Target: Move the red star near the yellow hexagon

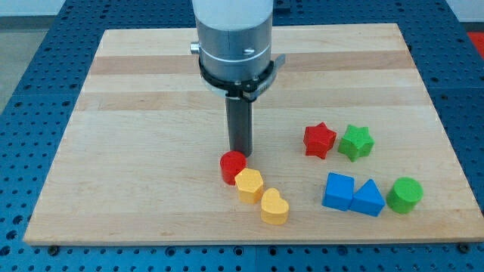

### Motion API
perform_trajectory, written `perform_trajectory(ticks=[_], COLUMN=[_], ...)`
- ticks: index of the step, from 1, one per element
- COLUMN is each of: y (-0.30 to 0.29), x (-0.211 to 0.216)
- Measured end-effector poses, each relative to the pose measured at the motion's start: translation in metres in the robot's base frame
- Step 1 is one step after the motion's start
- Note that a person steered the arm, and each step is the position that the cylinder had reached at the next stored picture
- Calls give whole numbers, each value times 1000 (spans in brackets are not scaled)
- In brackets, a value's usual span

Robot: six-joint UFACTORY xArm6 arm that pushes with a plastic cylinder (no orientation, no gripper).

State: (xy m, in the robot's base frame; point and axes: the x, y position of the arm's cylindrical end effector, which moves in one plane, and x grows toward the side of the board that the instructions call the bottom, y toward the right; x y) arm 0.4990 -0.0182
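The red star (319, 140) lies right of the board's middle, just short of the green star (355, 142) on its right. The yellow hexagon (249, 184) lies lower, near the view's bottom centre, between a red cylinder (233, 166) and a yellow heart (274, 207). My tip (240, 153) stands just above the red cylinder, at its upper edge, and well to the left of the red star.
A blue cube (338, 191), a blue triangle (368, 199) and a green cylinder (404, 195) sit in a row at the lower right. The wooden board (136, 113) lies on a blue perforated table.
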Motion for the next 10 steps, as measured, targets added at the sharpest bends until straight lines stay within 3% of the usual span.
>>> perform_trajectory(ticks=[2,3,4,5,6,8,10], y=[0,16,49,120,136,171,171], x=[-2,-31,-67,-91,-91,-33,-30])
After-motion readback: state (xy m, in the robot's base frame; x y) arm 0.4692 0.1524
